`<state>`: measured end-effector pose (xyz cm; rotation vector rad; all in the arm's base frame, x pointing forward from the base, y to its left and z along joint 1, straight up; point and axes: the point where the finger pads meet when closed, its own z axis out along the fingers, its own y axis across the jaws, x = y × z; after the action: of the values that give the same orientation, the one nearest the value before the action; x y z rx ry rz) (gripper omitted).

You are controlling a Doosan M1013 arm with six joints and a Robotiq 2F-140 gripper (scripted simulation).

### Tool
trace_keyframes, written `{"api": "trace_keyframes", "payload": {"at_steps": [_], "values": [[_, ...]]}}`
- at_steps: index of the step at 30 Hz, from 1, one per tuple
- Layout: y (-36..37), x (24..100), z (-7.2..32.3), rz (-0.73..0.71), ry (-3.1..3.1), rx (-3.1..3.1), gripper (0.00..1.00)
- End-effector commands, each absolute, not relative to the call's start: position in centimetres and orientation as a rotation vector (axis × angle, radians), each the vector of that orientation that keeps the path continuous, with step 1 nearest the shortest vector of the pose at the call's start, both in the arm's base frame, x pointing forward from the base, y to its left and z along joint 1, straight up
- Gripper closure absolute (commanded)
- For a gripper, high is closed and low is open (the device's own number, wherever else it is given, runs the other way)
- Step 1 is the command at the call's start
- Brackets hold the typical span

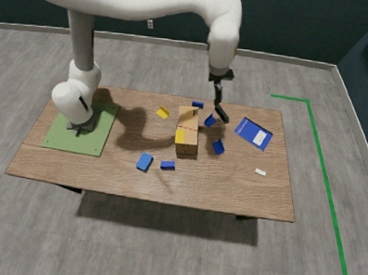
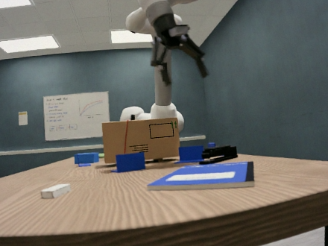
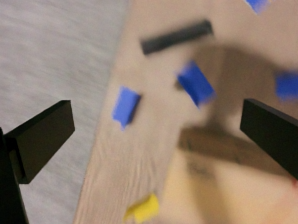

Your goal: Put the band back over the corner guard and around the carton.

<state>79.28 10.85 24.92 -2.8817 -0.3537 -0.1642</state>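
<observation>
The brown carton (image 1: 187,140) (image 2: 149,147) (image 3: 225,192) lies lengthwise in the middle of the table (image 1: 116,179). A thin red band (image 1: 188,127) (image 2: 126,136) runs round the carton near its middle, a little slanted. A yellow corner guard (image 1: 179,136) sits on the carton's near left top edge, apart from the band. A second yellow guard (image 1: 163,112) (image 3: 142,209) lies loose on the table left of the carton. My gripper (image 1: 218,98) (image 2: 185,78) (image 3: 157,115) is open and empty. It hangs high above the table, right of the carton's far end.
Several blue guards lie round the carton, for example one (image 1: 209,121) (image 3: 196,82) and another (image 1: 144,161). A black bar (image 1: 222,114) (image 2: 220,153) (image 3: 175,37) lies below the gripper. A blue notebook (image 1: 253,133) (image 2: 209,177) and a white eraser (image 1: 260,171) (image 2: 55,190) lie to the right. The arm's base stands on a green mat (image 1: 58,137).
</observation>
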Motion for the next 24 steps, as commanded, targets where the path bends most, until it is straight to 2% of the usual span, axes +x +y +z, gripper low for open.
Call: {"api": "trace_keyframes", "payload": {"at_steps": [1,4,8,13,24], "values": [[6.9,74.0,27.5,-0.044,-0.168,-3.033,0.00],[4.1,70.7,29.4,-0.001,-0.029,-3.123,0.00],[-0.7,66.8,27.5,-0.005,-0.027,-3.146,0.00],[-5.5,63.3,22.5,-0.004,-0.047,-3.145,0.00],[-5.5,63.2,22.2,-0.004,-0.041,-3.141,0.00]]}}
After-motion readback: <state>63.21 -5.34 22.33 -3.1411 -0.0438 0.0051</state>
